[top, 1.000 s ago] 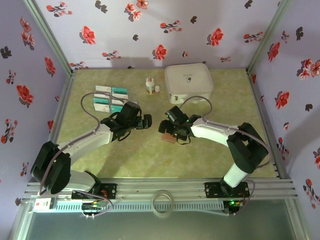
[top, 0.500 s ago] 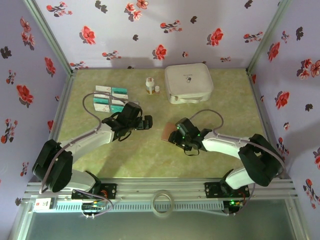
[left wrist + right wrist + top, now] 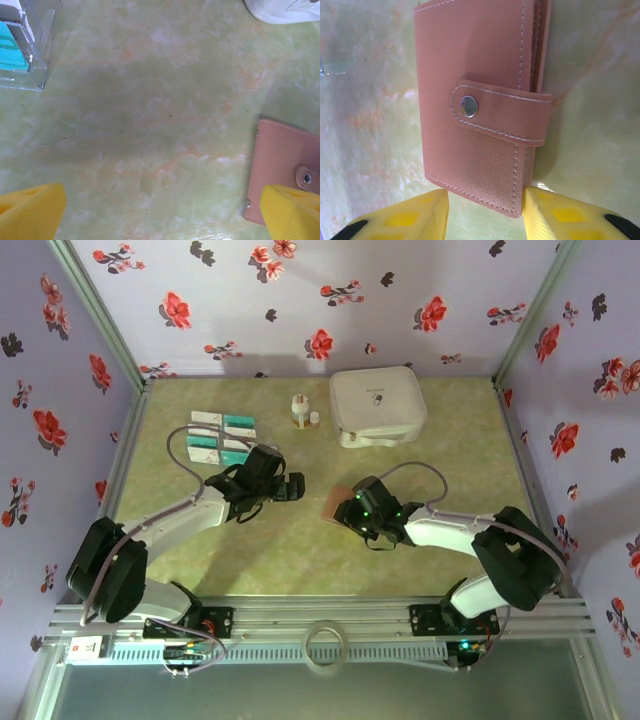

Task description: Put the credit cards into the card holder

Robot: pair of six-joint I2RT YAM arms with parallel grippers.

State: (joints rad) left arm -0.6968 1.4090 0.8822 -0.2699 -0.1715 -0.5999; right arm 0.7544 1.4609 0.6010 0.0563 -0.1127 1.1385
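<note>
The card holder (image 3: 333,502) lies flat near the middle of the green worktop (image 3: 250,550). It is pinkish brown and it is closed. A strap (image 3: 510,117) goes across its front, and a round metal snap (image 3: 468,106) pins the strap down.

The right tool (image 3: 352,512) sits at the near right edge of the holder. In the right wrist view its two yellow pads (image 3: 405,217) stand apart, one on each side of the holder's bottom edge. This tool is open and has hold of nothing. I cannot tell if the pads touch the holder.

The left tool (image 3: 293,485) is just to the left of the holder and does not touch it. In the left wrist view its yellow pads (image 3: 30,210) are very far apart, with bare worktop between them. The holder lies close by one pad. This tool is wide open and has nothing in it.

The cards (image 3: 222,437) are well apart from the holder, to its left and farther back. They lie in rows, some white and some teal. The left wrist view shows them sitting in a clear box (image 3: 40,55).

A small bottle (image 3: 299,411) stands behind the holder. A big white case (image 3: 377,407) lies behind the holder too, a bit to its right and well apart from it.
</note>
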